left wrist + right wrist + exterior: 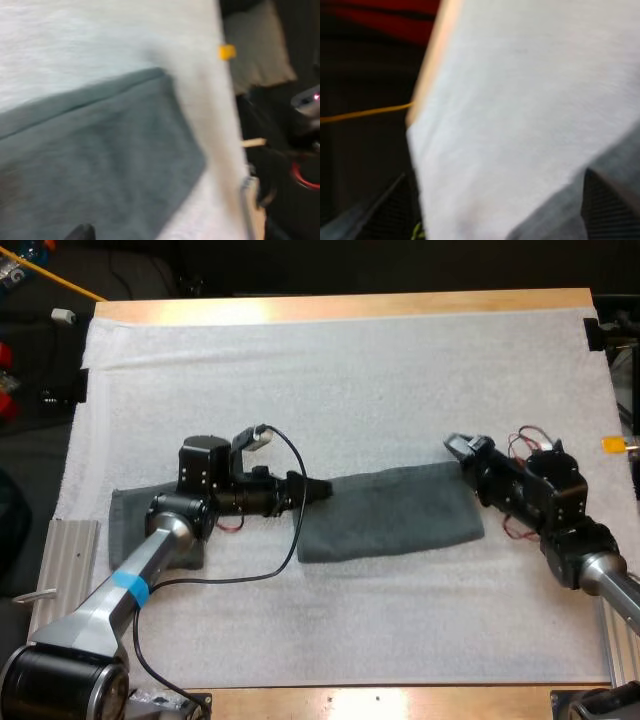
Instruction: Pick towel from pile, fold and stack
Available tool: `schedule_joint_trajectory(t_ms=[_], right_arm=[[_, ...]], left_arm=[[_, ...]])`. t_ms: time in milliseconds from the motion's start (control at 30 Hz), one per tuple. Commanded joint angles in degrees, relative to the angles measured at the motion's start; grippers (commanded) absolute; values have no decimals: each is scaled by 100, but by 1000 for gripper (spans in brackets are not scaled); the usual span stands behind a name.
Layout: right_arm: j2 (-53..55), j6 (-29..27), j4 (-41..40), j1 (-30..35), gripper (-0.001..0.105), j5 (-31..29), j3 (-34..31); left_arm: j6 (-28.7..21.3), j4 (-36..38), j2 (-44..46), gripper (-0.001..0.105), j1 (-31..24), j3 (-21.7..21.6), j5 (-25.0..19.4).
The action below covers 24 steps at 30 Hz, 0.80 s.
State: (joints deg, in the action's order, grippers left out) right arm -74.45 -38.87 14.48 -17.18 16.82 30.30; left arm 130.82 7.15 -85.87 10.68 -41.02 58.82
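Folded towel [390, 512] sits mid white mat [350, 370]. Our right gripper [458, 447] is at its right corner with jaws spread apart, and our left gripper [318, 488] is at its left edge, grip we can't tell. If either snags cloth pulling off, we'd wreck the fold.

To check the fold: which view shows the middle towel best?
The high view: nearly the whole folded towel lies in sight. The left wrist view shows one end and its layered edge; the right wrist view, a grey corner.

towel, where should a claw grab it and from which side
Probably pinch the towel at its far right corner, coming from the right, where the right claw sits. It lies flat, so only an edge or corner offers a hold.
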Motion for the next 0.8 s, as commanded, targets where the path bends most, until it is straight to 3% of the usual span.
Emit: schedule_joint_trajectory(t_ms=[0,167,367,533,767], right_arm=[[105,-211,201,35,65,242,23],[477,-901,-346,35,65,409,133],[1116,-2038,-1897,35,65,340,444],[1568,-2878,-3420,35,65,135,895],[1890,-3514,-4882,35,65,37,1427]], left_arm=[[50,-17,138,64,-1,-80,190],[50,243,753,63,-1,-101,74],[15,690,1779,63,-1,-101,-325],[-283,1518,2633,63,-1,-101,-874],[-914,3000,3621,63,-1,-101,-1656]])
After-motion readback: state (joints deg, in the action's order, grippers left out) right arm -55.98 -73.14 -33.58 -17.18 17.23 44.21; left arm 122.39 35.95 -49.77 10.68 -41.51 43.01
